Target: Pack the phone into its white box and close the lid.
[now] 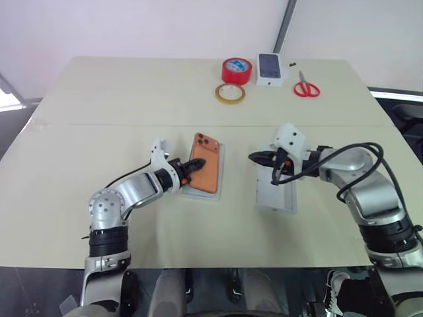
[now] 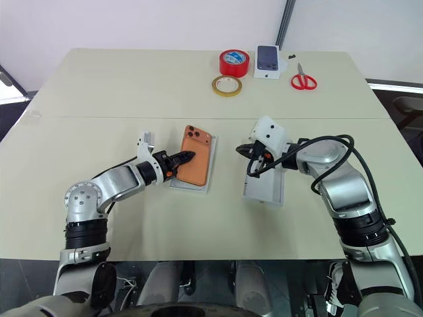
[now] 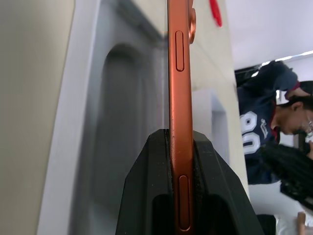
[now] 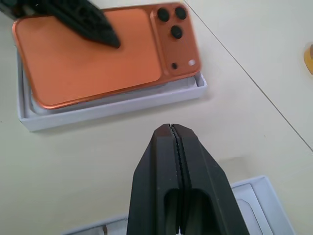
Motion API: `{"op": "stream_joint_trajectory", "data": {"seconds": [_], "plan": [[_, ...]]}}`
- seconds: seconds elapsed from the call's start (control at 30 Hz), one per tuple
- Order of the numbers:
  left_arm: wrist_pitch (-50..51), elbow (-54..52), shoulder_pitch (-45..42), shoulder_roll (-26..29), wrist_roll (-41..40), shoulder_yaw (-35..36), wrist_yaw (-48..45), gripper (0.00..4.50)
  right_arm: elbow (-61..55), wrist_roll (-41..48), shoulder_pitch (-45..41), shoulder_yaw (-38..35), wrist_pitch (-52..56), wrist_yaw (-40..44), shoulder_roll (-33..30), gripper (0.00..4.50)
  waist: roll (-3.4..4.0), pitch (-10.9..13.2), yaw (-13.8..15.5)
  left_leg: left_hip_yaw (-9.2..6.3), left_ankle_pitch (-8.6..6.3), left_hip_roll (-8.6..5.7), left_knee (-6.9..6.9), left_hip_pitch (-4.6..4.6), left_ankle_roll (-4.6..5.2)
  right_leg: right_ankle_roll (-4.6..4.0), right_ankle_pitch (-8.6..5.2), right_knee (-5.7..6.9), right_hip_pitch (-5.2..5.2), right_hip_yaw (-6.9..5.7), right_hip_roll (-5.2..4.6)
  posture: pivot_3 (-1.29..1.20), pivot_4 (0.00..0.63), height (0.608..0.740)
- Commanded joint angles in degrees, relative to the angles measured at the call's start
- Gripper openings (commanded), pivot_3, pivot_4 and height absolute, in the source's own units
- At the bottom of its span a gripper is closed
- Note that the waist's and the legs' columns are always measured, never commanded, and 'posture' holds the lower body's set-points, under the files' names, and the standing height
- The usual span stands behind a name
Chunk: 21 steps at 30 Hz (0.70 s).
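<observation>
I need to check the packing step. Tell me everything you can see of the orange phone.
The phone is an orange rounded rectangle with a matte, metallic-looking back facing up and a raised corner block of three dark lenses. Slim side buttons line its edge. It is tilted over the white box, not yet seated flat. The left gripper is shut on its edge, one finger above and one below. The right gripper is shut and apart from it.

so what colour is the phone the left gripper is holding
Orange, with dark camera lenses; the phone shows best in the right wrist view.
</observation>
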Motion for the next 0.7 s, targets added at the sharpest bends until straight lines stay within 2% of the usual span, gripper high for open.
{"op": "stream_joint_trajectory", "data": {"seconds": [0.03,0.4,0.47,0.57,0.7], "plan": [[-0.3,-3.7,0.1,0.3,-1.2,-0.5,-0.2,0.0,-0.9,1.0,-0.8,-0.7,-1.4,0.7,-1.0,0.0,0.0,0.0,0.0,0.0,0.0,0.0,0.0,0.0,0.0,0.0,0.0,0.0,0.0,0.0,0.0,0.0,0.15,0.74],[-0.3,-3.4,0.4,0.5,-0.6,-1.7,-0.5,0.0,-1.7,2.0,0.8,-0.7,-1.6,1.8,-1.4,0.0,0.0,0.0,0.1,0.0,0.0,0.0,0.01,0.01,0.0,0.0,0.0,0.0,0.02,0.0,0.01,0.0,0.15,0.74],[-0.3,-3.3,0.3,0.6,-0.6,-1.9,-0.6,0.99,-1.9,2.1,1.1,-0.7,-1.5,1.9,-1.4,0.0,0.0,0.0,0.1,0.0,0.0,0.0,0.01,0.01,0.0,0.0,0.0,0.0,0.02,0.0,0.01,0.0,0.15,0.74],[-0.3,-3.2,-0.1,0.9,-0.5,-2.0,-0.9,2.25,-2.0,2.2,1.5,-0.6,-1.6,1.9,-1.5,0.0,0.0,0.0,0.1,0.0,0.0,0.0,0.02,0.01,0.0,0.0,0.0,0.0,0.02,0.0,0.02,0.0,0.15,0.74],[-0.1,-3.7,-0.3,1.5,-1.2,-2.0,-1.1,4.3,-1.9,2.2,1.7,-0.6,-1.6,2.0,-1.4,0.0,0.0,0.0,0.1,0.0,0.0,0.0,0.02,0.04,0.0,0.0,0.0,0.0,0.04,0.0,0.03,0.0,0.15,0.74]]}}
